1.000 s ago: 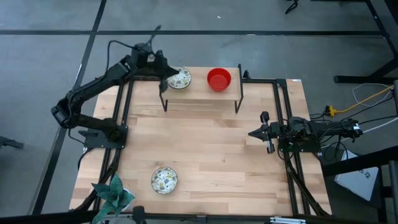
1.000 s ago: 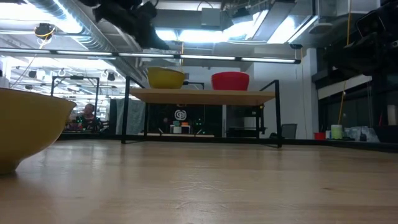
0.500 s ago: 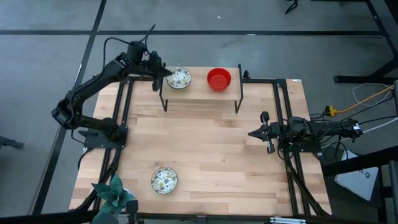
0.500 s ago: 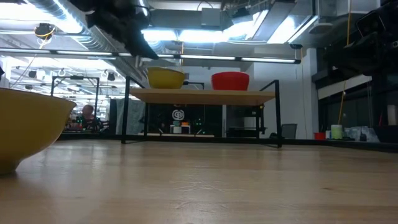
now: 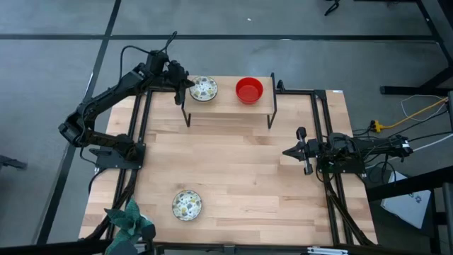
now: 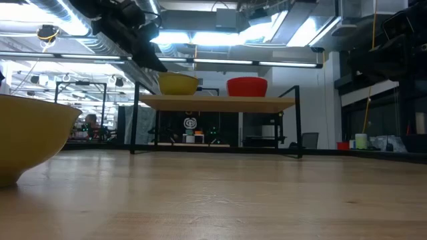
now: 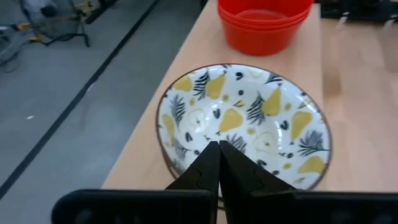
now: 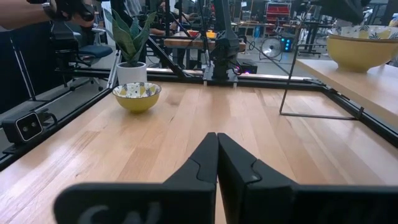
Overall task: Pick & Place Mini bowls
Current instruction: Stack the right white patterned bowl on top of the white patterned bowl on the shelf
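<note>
Wooden worktop (image 5: 233, 177): pale planks seen from above, with a raised shelf (image 5: 228, 106) on black legs along its far edge.
Bowls on the shelf: a patterned bowl (image 5: 204, 88) and a stack of red bowls (image 5: 249, 90) sit side by side, close but apart; the left wrist view shows the red stack (image 7: 264, 25) as several nested bowls.
Bowl on the worktop: a second patterned bowl (image 5: 187, 205) rests near the front edge, well apart from the shelf.
Left gripper (image 5: 185, 85): raised beside the shelf's left end, next to the patterned bowl; its fingers (image 7: 208, 168) are pressed together and hold nothing.
Left wrist view: the fingertips hang over the near rim of the patterned bowl (image 7: 244, 121), which shows yellow pears and dark leaves.
Right gripper (image 5: 286, 151): waits over the right side of the worktop, fingers (image 8: 205, 163) together, empty.
Plant (image 5: 127, 221): a leafy green plant stands at the front left corner.
Likely step: the bowl on the shelf looks already placed, and the front bowl is the one left to fetch.
Doing it well: lift clear of the rim before swinging away, spread the fingers before descending, and pinch the wall of the front bowl rather than its curved base.
</note>
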Available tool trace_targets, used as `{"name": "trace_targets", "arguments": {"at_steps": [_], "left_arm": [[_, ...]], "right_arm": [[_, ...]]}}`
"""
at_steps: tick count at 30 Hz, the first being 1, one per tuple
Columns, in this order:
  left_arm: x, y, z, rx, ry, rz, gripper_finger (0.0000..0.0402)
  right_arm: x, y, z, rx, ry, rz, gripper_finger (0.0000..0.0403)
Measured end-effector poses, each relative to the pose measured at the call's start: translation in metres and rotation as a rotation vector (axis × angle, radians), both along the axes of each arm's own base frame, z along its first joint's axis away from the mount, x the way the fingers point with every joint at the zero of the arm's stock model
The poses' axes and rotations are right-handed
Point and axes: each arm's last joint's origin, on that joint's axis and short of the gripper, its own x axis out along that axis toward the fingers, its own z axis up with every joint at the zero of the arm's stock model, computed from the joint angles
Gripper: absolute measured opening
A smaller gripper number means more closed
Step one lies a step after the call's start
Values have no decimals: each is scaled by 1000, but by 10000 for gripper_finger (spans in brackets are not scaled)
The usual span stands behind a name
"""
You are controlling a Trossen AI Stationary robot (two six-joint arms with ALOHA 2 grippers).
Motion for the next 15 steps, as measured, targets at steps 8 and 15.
{"name": "trace_targets", "arguments": {"at_steps": [8, 15], "left_arm": [[-1, 1, 0, 8, 19, 41, 1], [-1, 1, -1, -9, 27, 64, 1]], "right_arm": [[0, 0, 0, 2, 0, 0, 6], [0, 0, 0, 2, 0, 0, 6]]}}
